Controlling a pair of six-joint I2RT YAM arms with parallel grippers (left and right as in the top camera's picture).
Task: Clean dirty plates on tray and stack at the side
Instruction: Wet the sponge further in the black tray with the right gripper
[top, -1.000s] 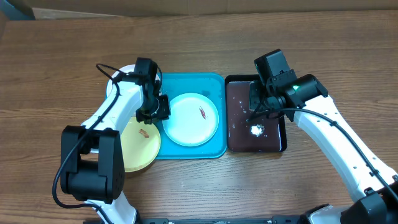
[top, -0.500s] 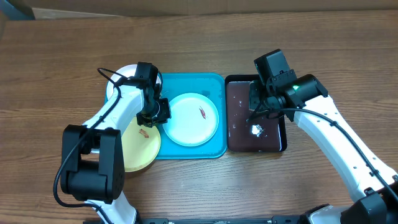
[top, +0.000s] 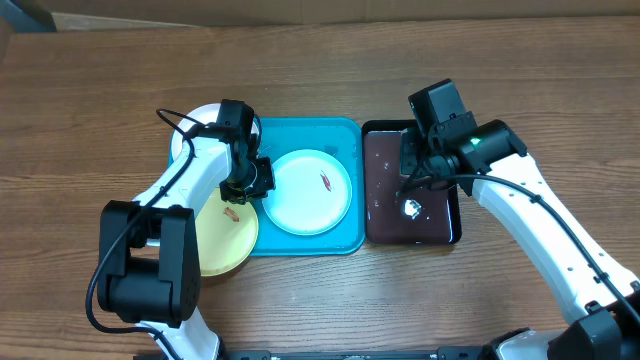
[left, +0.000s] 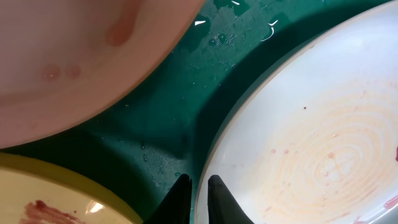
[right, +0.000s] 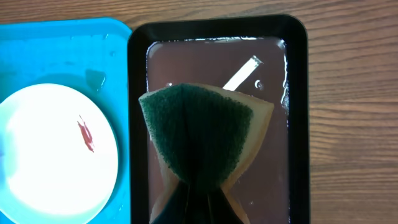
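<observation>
**Left fingers on the mint plate's rim, sponge pinched over the black tray**

The tray sits mid-table with a wet floor. It holds three plates; the pale mint plate has a red smear right of its centre. The black tray lies against the tray's right side and holds brownish water.

The pale yellow plate overlaps the tray's front rim and is smeared red-brown. The white plate lies on the tray's far-left corner — mostly hidden under the left arm.

The sponge hangs over the black tray with its green face up. It is pinched by the right gripper, whose fingers are cut off at the frame's bottom.

At the tray's left side, the left gripper has its tips closed narrowly on either side of the mint plate's rim — whether the plate is lifted cannot be told.

Since a second ago the left gripper has shifted slightly; the right arm shows no visible change.
</observation>
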